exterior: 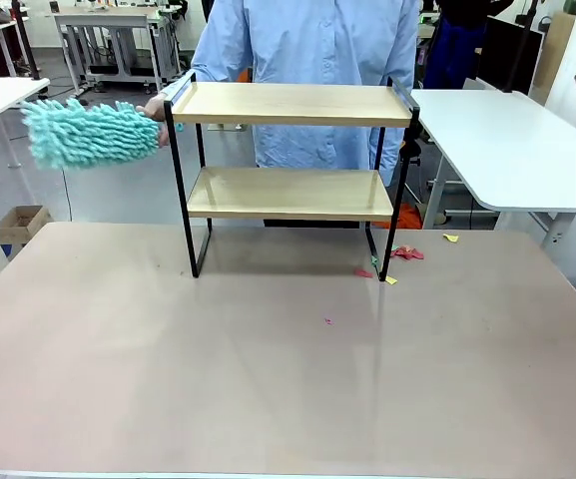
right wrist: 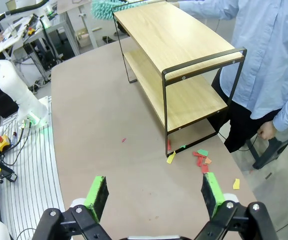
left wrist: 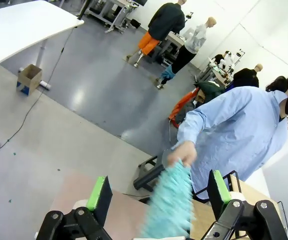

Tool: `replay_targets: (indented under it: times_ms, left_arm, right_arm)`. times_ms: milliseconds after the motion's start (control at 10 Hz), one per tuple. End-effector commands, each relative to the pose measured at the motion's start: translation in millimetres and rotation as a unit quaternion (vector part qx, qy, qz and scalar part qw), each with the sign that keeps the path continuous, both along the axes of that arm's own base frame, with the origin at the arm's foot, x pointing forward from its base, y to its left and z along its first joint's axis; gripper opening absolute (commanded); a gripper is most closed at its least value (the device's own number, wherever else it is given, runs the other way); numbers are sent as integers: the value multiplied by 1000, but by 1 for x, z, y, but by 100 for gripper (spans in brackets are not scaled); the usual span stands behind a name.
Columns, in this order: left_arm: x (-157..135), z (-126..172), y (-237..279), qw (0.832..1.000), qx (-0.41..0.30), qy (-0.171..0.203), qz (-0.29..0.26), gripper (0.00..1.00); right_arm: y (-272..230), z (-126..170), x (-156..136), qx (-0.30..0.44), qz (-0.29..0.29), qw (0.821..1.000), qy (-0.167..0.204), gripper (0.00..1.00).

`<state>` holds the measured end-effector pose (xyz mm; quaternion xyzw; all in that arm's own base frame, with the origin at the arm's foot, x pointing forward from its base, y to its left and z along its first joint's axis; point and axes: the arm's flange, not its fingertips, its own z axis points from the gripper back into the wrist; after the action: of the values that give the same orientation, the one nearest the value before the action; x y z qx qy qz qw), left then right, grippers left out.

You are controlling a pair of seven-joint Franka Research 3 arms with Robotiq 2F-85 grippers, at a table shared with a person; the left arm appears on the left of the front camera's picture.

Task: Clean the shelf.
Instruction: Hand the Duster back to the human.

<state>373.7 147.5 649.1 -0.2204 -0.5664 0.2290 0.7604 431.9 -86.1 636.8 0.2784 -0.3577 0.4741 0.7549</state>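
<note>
The shelf is a two-tier rack of light wooden boards in a thin black frame, standing at the far middle of the brown table; in the right wrist view the shelf has both boards bare. A person in a light blue shirt stands behind it and holds a fluffy teal duster out past the shelf's left end. In the left wrist view the teal duster is a blur in the person's hand. My left gripper is open, well above the floor. My right gripper is open above the table.
Small red, yellow and green paper scraps lie on the table by the shelf's right legs; the same scraps are in the right wrist view. A tiny pink scrap lies mid-table. White tables stand right and left. A cardboard box sits on the floor.
</note>
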Motion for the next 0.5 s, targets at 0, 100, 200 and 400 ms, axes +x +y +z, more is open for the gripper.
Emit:
replay_targets:
  times_ms: [0,100,200,400]
  left_arm:
    - [-2,1,1,1000,-6,-2,-3,100]
    - [-2,1,1,1000,-6,-2,-3,100]
    - [-2,1,1,1000,-6,-2,-3,100]
    - [-2,1,1,1000,-6,-2,-3,100]
  right_arm:
    - [0,1,-1,-7,2,1000,1,100]
    - [0,1,-1,-7,2,1000,1,100]
    - [0,1,-1,-7,2,1000,1,100]
    - [0,1,-1,-7,2,1000,1,100]
